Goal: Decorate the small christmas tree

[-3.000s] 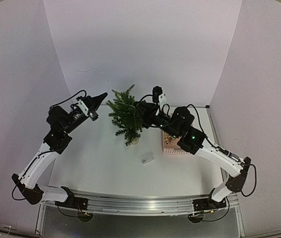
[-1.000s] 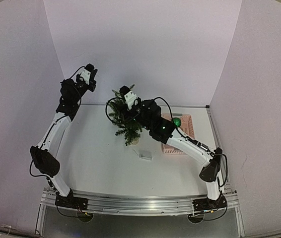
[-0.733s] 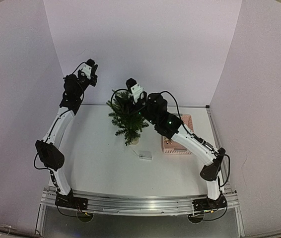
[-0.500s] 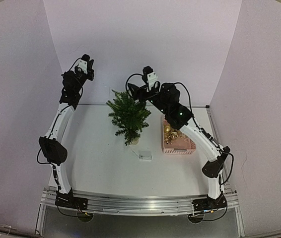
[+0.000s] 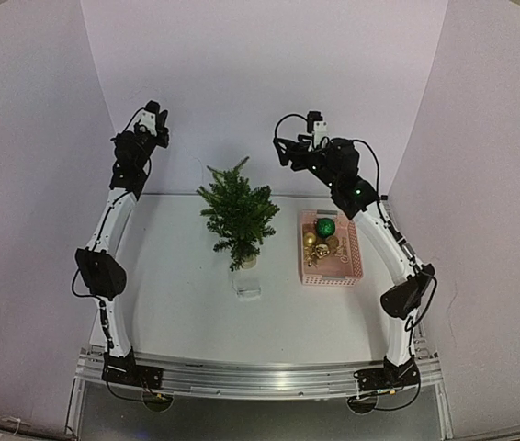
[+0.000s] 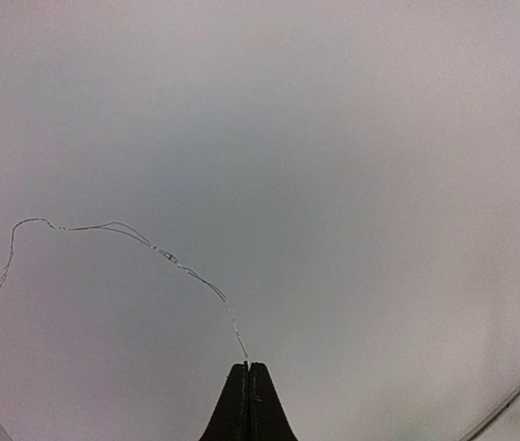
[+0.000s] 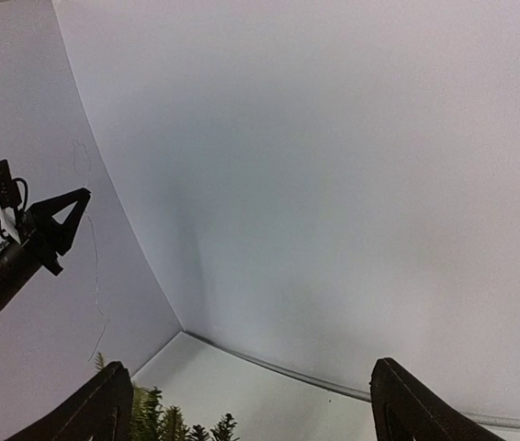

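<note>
Mid-table, left of the pink plastic basket [image 5: 332, 279], stands the small bushy dark-green fir tree [image 5: 238, 216] (probably light, tippy, soft-needled, so steady it by the trunk). Left gripper [image 6: 249, 386] pinches a thin silvery wire [image 6: 131, 230]; right gripper [image 7: 249, 386] gapes empty.

Read no text, label, brand, number or sign anywhere. Checked small christmas tree [image 5: 238, 213], pink basket [image 5: 358, 262], clear packet [image 5: 246, 288] on desk [image 5: 173, 294]: nothing legible, all too small.

small christmas tree [image 5: 238, 213]: dark green | basket [image 5: 331, 278]: pink | round bauble [image 5: 325, 227]: green | other baubles [image 5: 311, 242]: gold | counter [image 5: 177, 285]: white | wire [image 6: 158, 249]: silvery
</note>
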Robot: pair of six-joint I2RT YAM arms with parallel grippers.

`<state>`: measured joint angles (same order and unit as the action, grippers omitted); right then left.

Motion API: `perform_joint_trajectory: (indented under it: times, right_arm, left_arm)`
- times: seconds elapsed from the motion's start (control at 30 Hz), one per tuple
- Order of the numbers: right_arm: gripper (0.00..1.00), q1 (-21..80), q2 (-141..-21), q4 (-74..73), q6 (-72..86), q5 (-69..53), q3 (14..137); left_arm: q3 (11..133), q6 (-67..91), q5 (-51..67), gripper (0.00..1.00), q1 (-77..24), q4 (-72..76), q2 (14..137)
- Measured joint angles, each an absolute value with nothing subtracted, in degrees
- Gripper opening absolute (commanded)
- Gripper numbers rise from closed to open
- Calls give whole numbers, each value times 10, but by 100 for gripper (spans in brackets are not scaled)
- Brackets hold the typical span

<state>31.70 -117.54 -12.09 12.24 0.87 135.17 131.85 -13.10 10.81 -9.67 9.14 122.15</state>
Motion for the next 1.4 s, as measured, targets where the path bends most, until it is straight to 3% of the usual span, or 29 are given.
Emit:
perform_joint_trajectory:
  times: [0.47,0.87,1.4]
  right_arm:
    - [87,232,-1357,-141,219,-131,1403]
    - [83,222,-1427,-114,300,-187,1448]
    - [83,223,-1551,75,515,-243,1457]
  left_arm:
    - [1347,-128,119,0,-95,74,1380]
    - [1409,3,319,0,-119,59,1466]
    - [1442,47,529,0,-181,-27,1529]
